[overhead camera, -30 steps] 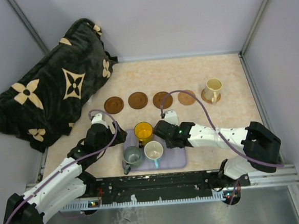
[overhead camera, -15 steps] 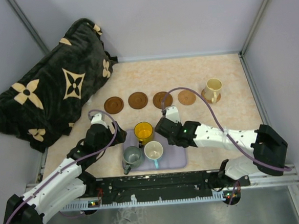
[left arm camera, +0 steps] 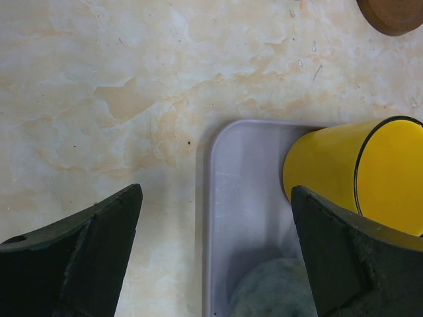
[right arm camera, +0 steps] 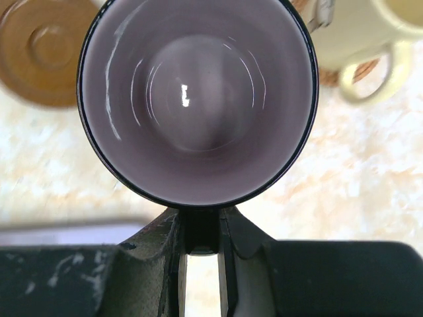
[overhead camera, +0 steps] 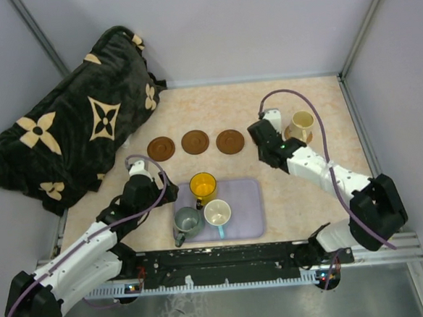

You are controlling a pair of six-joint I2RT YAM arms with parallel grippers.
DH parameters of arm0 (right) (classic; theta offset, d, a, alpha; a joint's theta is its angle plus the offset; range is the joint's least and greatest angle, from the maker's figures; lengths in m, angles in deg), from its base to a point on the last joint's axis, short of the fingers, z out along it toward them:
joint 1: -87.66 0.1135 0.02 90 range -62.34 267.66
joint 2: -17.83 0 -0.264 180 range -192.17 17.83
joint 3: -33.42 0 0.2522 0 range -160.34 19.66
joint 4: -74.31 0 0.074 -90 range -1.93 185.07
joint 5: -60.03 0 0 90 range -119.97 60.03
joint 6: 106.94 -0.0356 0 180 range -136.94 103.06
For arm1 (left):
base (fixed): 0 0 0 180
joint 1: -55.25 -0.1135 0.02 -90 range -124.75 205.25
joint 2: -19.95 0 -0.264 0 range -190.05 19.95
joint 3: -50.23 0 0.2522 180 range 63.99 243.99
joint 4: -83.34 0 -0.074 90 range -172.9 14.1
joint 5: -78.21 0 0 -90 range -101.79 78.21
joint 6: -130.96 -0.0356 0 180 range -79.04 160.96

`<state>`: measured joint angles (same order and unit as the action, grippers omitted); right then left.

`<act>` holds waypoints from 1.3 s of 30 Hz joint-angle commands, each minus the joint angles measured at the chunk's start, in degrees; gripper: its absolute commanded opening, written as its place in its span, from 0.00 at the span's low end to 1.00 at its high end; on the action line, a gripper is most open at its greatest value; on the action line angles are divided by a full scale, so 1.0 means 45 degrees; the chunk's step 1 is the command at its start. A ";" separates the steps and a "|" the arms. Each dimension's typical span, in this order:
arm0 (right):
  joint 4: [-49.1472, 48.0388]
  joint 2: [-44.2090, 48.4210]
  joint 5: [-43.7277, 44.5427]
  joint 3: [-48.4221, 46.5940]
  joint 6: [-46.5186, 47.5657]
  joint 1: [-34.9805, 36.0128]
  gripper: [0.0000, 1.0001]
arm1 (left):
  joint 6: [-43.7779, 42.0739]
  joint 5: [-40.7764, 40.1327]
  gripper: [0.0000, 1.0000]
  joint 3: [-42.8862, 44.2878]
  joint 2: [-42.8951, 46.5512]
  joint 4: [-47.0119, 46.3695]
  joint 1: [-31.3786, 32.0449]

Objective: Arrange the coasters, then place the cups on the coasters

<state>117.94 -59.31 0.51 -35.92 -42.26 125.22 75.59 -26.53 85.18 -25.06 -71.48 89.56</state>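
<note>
Over at the table's far left lies the dark flowered blanket [overhead camera: 78, 117], bunched against the wall. Next comes the marbled table [overhead camera: 315, 180] itself, then the lavender tray [overhead camera: 244, 210] near my bases, carrying three cups: the yellow mug [overhead camera: 202, 184], the grey-green mug [overhead camera: 187, 220] and the cream mug [overhead camera: 217, 213]. My left gripper [left arm camera: 216, 198] hangs over the tray's left rim, fingers spread wide, holding nothing. My right gripper [right arm camera: 201, 228] is clamped on the handle of the purple mug [right arm camera: 197, 99] — upright, between the row of three dark coasters [overhead camera: 195, 141] and the beige mug [overhead camera: 301, 125], which stands on a tan coaster [right arm camera: 330, 72]. What lies under the purple mug I cannot tell.
</note>
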 commanded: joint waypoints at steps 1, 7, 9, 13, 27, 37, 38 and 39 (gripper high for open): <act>-0.2480 -0.0580 -0.0615 -0.1194 0.1633 -0.1587 0.00 | -0.0182 -0.0330 1.00 0.0213 -0.0289 -0.0516 0.0033; -0.4025 -0.1797 -0.1446 -0.1517 0.2116 -0.2833 0.00 | -0.0249 -0.0373 0.99 0.0296 -0.0897 -0.0841 0.0033; -0.4435 -0.2229 -0.1449 -0.1584 0.2247 -0.2979 0.00 | -0.0270 -0.0347 0.99 0.0389 -0.1127 -0.0894 0.0033; -0.5009 -0.2731 -0.1535 -0.1711 0.2408 -0.3091 0.00 | -0.0274 -0.0361 1.00 0.0558 -0.1497 -0.0929 0.0033; -0.5727 -0.3587 -0.1534 -0.1675 0.2429 -0.3113 0.00 | -0.0314 -0.0392 1.00 0.0681 -0.1786 -0.0912 0.0033; -0.5751 -0.3716 -0.1583 -0.1461 0.2280 -0.3132 0.00 | -0.0266 -0.0342 1.00 0.0657 -0.1812 -0.0898 0.0033; -0.5757 -0.3748 -0.1591 -0.1445 0.2276 -0.3147 0.00 | -0.0273 -0.0328 1.00 0.0659 -0.1811 -0.0912 0.0033; -0.5785 -0.3745 -0.1580 -0.1426 0.2269 -0.3166 0.00 | -0.0272 -0.0326 1.00 0.0657 -0.1808 -0.0894 0.0033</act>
<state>98.31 -77.45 -7.71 -39.39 -31.97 111.47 74.61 -27.69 86.68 -33.30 -74.39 89.56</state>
